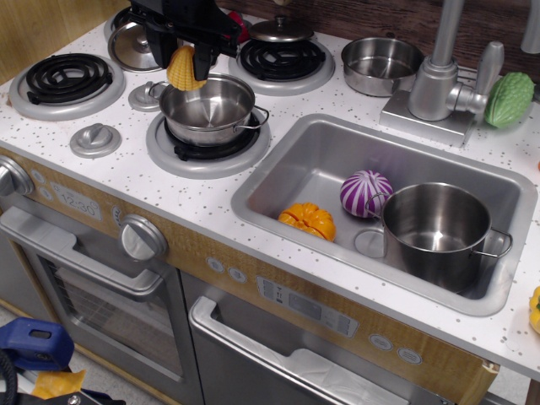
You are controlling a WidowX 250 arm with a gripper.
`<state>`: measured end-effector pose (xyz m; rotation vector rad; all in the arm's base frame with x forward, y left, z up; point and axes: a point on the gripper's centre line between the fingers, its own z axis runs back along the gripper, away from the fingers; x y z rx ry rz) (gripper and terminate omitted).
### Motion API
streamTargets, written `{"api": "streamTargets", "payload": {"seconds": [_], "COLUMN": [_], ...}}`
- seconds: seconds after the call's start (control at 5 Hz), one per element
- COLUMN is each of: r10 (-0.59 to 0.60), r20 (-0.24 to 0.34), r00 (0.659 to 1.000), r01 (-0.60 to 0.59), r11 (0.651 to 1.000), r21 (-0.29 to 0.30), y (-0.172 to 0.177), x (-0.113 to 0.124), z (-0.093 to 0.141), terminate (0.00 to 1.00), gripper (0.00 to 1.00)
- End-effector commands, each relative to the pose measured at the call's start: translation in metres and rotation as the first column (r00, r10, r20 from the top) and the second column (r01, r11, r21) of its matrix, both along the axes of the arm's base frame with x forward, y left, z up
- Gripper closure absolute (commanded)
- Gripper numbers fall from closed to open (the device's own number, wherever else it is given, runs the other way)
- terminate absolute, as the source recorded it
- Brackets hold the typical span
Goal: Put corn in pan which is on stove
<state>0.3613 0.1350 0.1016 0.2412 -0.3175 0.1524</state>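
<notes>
corn (pixel 186 69) seemingly pinched between fingers (pixel 202 57) above pan (pixel 207 110)

In the sink (pixel 278 181), sunk into the bench (pixel 169 190) on its right half, you have an orange pumpkin toy (pixel 308 221), a purple-and-white striped ball (pixel 365 193) and a tall steel pot (pixel 436 232); ball and pot look to be touching. At the back edge sit a shallow steel bowl (pixel 381 64) and the faucet (pixel 443 72), with a green ribbed toy (pixel 510 99) toward the back right corner.
</notes>
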Motion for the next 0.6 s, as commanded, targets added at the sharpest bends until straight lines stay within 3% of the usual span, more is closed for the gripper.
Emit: {"api": "streamTargets", "payload": {"seconds": [0.0,0.2,0.4], "r10": [-0.073,-0.073,-0.073], "r20": [0.071,0.071,0.071], "r00": [0.995,0.995,0.995], "r01": [0.074,0.074,0.074], "r11": [0.997,0.997,0.997], "r21": [-0.008,-0.008,-0.008], "y": [0.011,0.011,0.011], "x": [0.01,0.01,0.01], "z": [0.0061,0.0061,0.0061], "terminate": [0.0,0.0,1.0], "gripper": [0.0,0.0,0.0]}}
